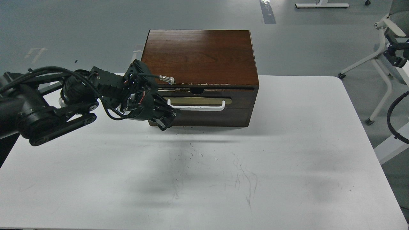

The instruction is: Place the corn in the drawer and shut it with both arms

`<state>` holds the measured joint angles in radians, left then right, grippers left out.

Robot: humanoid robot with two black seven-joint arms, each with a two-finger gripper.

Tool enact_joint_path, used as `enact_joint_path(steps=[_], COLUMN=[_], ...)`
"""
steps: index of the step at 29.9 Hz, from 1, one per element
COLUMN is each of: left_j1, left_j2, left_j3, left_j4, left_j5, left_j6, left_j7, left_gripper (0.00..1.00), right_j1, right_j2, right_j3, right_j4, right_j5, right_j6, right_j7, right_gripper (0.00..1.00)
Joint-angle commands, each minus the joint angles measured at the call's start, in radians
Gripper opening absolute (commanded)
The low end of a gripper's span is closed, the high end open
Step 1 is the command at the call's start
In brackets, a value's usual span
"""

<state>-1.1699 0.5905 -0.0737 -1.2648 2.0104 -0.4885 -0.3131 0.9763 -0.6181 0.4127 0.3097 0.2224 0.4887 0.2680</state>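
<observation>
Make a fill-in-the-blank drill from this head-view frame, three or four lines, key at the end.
1. The dark brown wooden cabinet stands on a ____ table.
2. The black left gripper sits at the ____ end of the white bar handle.
3. The drawer with the beige oval plate is ____.
4. The yellow corn is ____ in this view.

Missing words: white; left; closed; not visible

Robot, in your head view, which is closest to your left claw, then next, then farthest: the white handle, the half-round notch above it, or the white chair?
From my left gripper:
1. The handle, just right of it on the drawer front.
2. The notch, up and to the right, under the cabinet top.
3. The chair, far right, off the table.
</observation>
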Motion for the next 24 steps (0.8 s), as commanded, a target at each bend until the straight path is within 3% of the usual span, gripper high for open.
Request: enact_joint_path(steps=[1, 12, 15, 19, 21, 23, 24], left_j1=[-0.004, -0.025, -0.039, -0.036, -0.033, -0.027, -0.024], left_j2=[-0.014, 0.017, 0.035, 0.1, 0.118, 0.152, 0.179], left_j3=[0.0, -0.003, -0.014, -0.124, -0.159, -0.201, -0.216], left_j4=[0.025, -0.065, -0.083, -0.1, -0.094, -0.085, -0.068], left_j5=[-0.001, -0.139, -0.261, -0.563, -0.677, -0.884, -1.039], left_j6=[0.0, 0.0, 0.0, 0.0, 0.0, 0.0, 0.0], left_j7=[-0.001, -0.02, -0.049, -0.139, -0.159, -0.175, -0.175], left_gripper=[0.0, 0.0, 0.0, 0.0, 0.0, 0.17, 0.41], right_j1=[-0.002, -0.002, -0.002, -0.002, -0.002, -0.002, -0.002], right_j2=[0.0, 0.001, 0.0, -0.008, -0.011, -0.011, -0.011], right_j3=[0.0, 0.0, 0.0, 0.015, 0.029, 0.043, 0.054], right_j4=[0.0, 0.0, 0.0, 0.002, 0.002, 0.002, 0.002], right_j5=[0.0, 0.0, 0.0, 0.0, 0.0, 0.0, 0.0], right_j6=[0.0, 0.0, 0.0, 0.0, 0.0, 0.0, 0.0], right_j7=[0.0, 0.0, 0.0, 0.0, 0.0, 0.002, 0.002], right_gripper=[1.0, 1.0, 1.0, 1.0, 1.0, 1.0, 1.0])
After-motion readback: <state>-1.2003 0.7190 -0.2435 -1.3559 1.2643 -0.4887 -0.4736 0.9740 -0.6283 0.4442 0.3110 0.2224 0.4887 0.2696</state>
